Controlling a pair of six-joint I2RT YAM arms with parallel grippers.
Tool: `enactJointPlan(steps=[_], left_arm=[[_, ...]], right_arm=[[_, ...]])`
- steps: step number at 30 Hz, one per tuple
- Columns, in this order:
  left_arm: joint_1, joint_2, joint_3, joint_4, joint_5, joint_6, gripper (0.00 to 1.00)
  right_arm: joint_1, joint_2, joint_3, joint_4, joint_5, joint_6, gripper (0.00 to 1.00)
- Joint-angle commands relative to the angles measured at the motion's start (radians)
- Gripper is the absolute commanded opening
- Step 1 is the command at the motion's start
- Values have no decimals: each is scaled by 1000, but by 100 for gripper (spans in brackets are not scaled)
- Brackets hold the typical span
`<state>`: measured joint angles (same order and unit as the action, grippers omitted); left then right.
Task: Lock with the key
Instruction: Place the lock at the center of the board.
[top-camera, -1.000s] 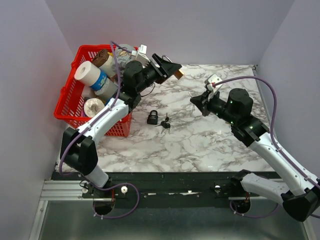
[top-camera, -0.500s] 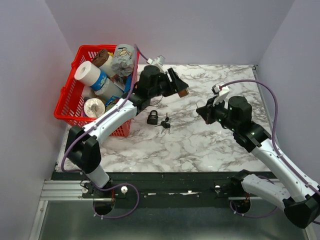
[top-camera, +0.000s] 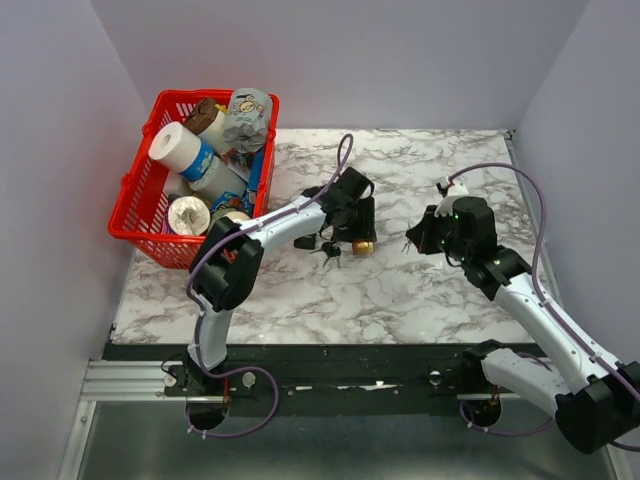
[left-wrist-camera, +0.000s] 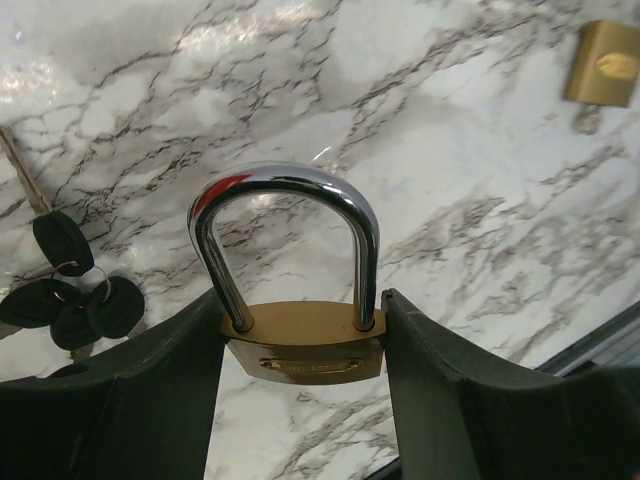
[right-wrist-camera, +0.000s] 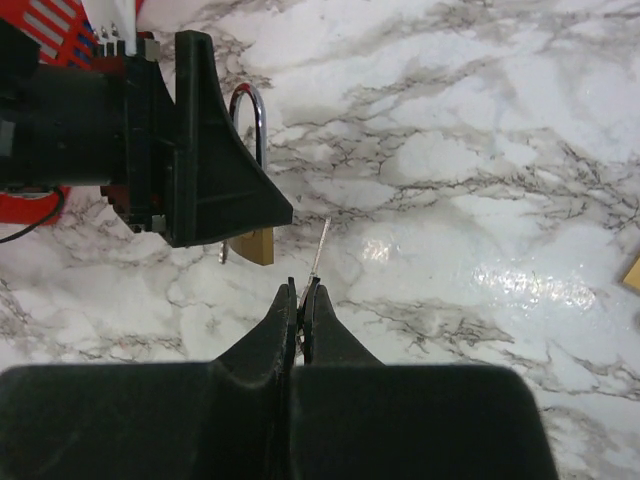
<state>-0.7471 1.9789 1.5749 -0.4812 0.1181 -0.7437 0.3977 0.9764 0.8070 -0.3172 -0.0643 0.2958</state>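
Left gripper (left-wrist-camera: 302, 312) is clamped on the body of the brass padlock with a chrome shackle (left-wrist-camera: 300, 345), held at mid-table over the white marble tabletop (left-wrist-camera: 480, 180). Right gripper (right-wrist-camera: 303, 300) is pinched tight on a thin silver key (right-wrist-camera: 320, 243), blade aimed past the padlock — near, not touching. Step in hand, as I judge it: lowering the padlock to the table. The keyway is hidden in every view. Next move calls for setting the padlock down, then opening the left gripper. A bunch of black-headed keys (left-wrist-camera: 70, 300) lies beside the padlock.
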Motion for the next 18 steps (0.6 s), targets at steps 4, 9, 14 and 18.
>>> enactJointPlan(steps=[4, 9, 14, 18], left_arm=[[-17, 66, -3, -34, 0, -48, 0], [-17, 107, 16, -40, -15, -62, 0], [-26, 167, 85, -69, -81, -66, 0], [-35, 196, 97, -88, -110, -68, 15]], right_arm=[[-10, -30, -77, 9, -32, 22, 1], [-11, -45, -98, 15, -40, 20, 1], [-13, -48, -111, 24, -34, 31, 1], [-19, -45, -111, 35, -37, 40, 1]])
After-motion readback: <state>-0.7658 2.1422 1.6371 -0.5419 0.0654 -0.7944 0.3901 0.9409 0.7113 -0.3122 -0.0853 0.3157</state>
